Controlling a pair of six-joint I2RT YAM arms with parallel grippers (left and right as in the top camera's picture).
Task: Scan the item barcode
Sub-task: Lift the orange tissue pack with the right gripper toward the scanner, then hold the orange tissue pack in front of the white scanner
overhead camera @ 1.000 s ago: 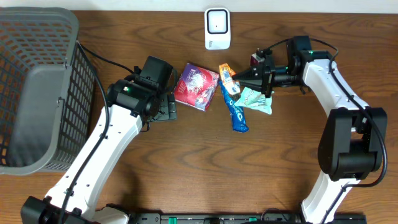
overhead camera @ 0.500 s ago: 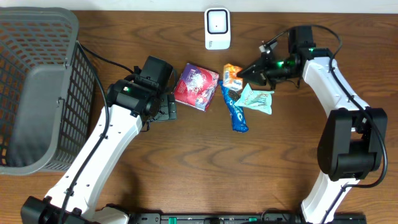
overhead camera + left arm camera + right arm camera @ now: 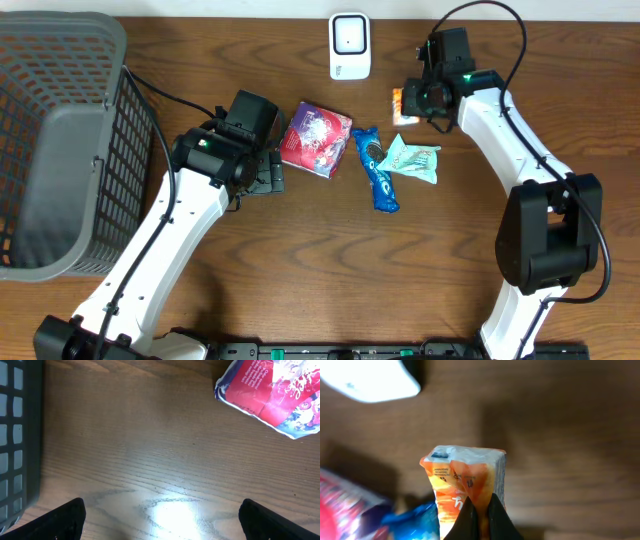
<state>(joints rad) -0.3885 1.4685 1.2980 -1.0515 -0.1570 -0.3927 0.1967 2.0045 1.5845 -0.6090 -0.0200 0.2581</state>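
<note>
Nearest the robot's base, bare table (image 3: pixel 300 270) is showing between the two arms. Further out, the left gripper (image 3: pixel 262 172) is hovering over the wood with its jaws spread wide and nothing between them. In its wrist view the two dark fingers (image 3: pixel 60 520) are sitting at the bottom corners with only wood grain between them. The basket (image 3: pixel 60 140) is standing at the robot's left, and its mesh wall is running along the edge of that wrist view.

Just beyond the left gripper, a red pack (image 3: pixel 315 138) is lying flat. To its right a blue pack (image 3: pixel 377 172) is lying lengthwise, and a green pack (image 3: pixel 412 160) is lying against the middle of its right side.

Beyond the green pack, the right gripper (image 3: pixel 410 100) is clenching an orange pack (image 3: pixel 398 100), pinching its crimped seam between closed fingertips (image 3: pixel 497 520). The pack is standing up in front of the wrist camera with a small-print panel facing the lens; whether a barcode is on that face I cannot tell.

Farthest out, the white scanner (image 3: pixel 349 45) is standing near the table's far edge. It is to the left of the held pack and apart from it.
</note>
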